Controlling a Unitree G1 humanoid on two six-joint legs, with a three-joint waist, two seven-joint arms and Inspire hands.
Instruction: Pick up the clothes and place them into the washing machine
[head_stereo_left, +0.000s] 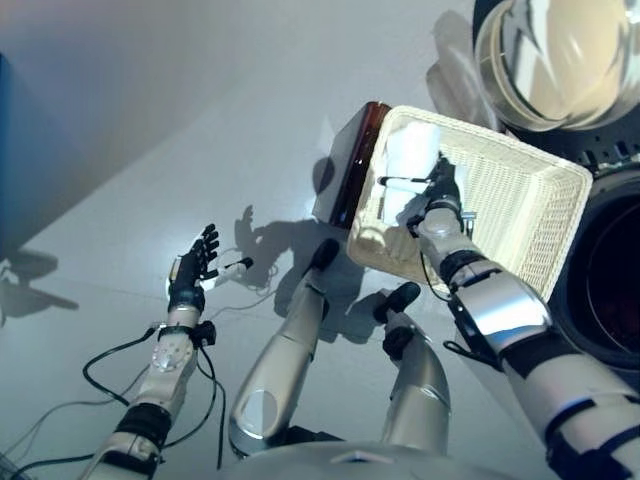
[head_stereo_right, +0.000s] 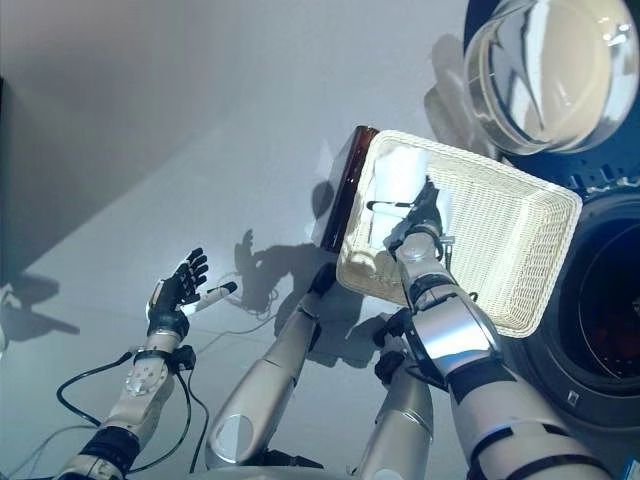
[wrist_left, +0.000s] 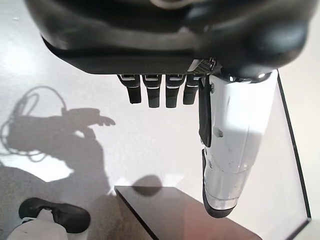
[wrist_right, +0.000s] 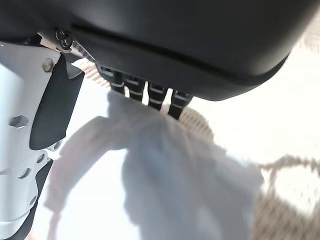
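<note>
Progress: early, by my reading. The white clothes (head_stereo_left: 412, 160) lie in the wicker laundry basket (head_stereo_left: 520, 210); none shows in the washing machine drum (head_stereo_left: 612, 290), though most of the drum is out of view. The machine's round glass door (head_stereo_left: 560, 55) stands swung open.
Left to do: grip the cloth, lift it clear of the basket, carry it to the drum beside the basket and let it go there.
Right hand (head_stereo_left: 441, 195): reached into the basket, over the clothes. In the right wrist view its fingers (wrist_right: 150, 95) point down at the pale cloth (wrist_right: 165, 175), straight, not curled round anything; the thumb stands apart to one side. The fingertips look to be at the cloth's surface, but contact cannot be confirmed.
Left hand (head_stereo_left: 193, 268): idle, well apart from the basket, held over the floor (head_stereo_left: 150, 130) with fingers (wrist_left: 150, 92) relaxed and empty.
Basket: rests on a dark brown stand (head_stereo_left: 352, 165), close by the machine.
</note>
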